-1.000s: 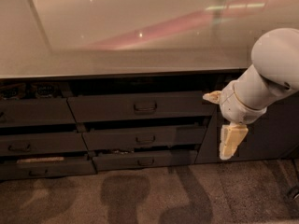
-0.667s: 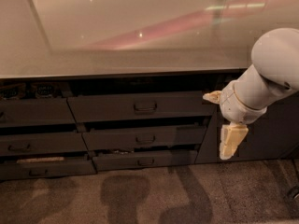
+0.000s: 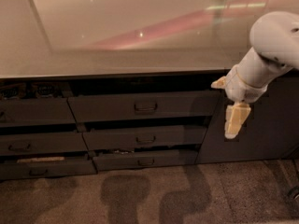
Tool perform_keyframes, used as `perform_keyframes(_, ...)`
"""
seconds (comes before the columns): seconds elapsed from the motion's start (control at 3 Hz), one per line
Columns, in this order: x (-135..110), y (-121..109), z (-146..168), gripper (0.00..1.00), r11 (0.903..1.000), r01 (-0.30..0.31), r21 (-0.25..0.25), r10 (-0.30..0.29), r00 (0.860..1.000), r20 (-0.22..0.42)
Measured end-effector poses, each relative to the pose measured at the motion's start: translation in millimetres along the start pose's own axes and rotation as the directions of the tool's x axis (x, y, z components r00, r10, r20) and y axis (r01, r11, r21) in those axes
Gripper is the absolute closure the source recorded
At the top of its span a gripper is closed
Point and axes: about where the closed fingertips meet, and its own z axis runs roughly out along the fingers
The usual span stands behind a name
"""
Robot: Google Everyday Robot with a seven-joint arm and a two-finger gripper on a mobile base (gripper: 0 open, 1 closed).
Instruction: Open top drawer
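The top drawer (image 3: 145, 107) is the wide dark grey front just under the countertop, with a small loop handle (image 3: 145, 107) at its centre. A dark gap shows above it. My gripper (image 3: 227, 101) hangs on the white arm (image 3: 273, 41) at the right, in front of the cabinet and just past the drawer's right end, at about the drawer's height. Its cream fingers (image 3: 236, 119) stand apart, one pointing down and one to the left, with nothing between them. It does not touch the handle.
Two narrower drawer fronts (image 3: 145, 138) (image 3: 145, 160) lie below the top drawer. More drawers (image 3: 32, 112) fill the left column, the lowest showing something light (image 3: 39, 159). A dark cabinet door (image 3: 266, 125) is behind the gripper. The glossy countertop (image 3: 140, 31) overhangs; carpet (image 3: 140, 195) lies below.
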Motion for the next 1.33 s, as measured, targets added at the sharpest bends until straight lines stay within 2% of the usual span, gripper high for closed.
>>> perform_keyframes(0.33,-5.1,-3.4,-9.2,0.0,0.9995,0.006,0.031,-0.006,1.0,0.005)
perform_keyframes(1.0,-3.7,-4.2,-6.4,0.0,0.9997,-0.001,0.022,0.0,1.0,0.027)
perform_keyframes(1.33,14.1,5.4,5.7,0.0,0.9981,0.004,-0.061,0.006,0.986,0.164)
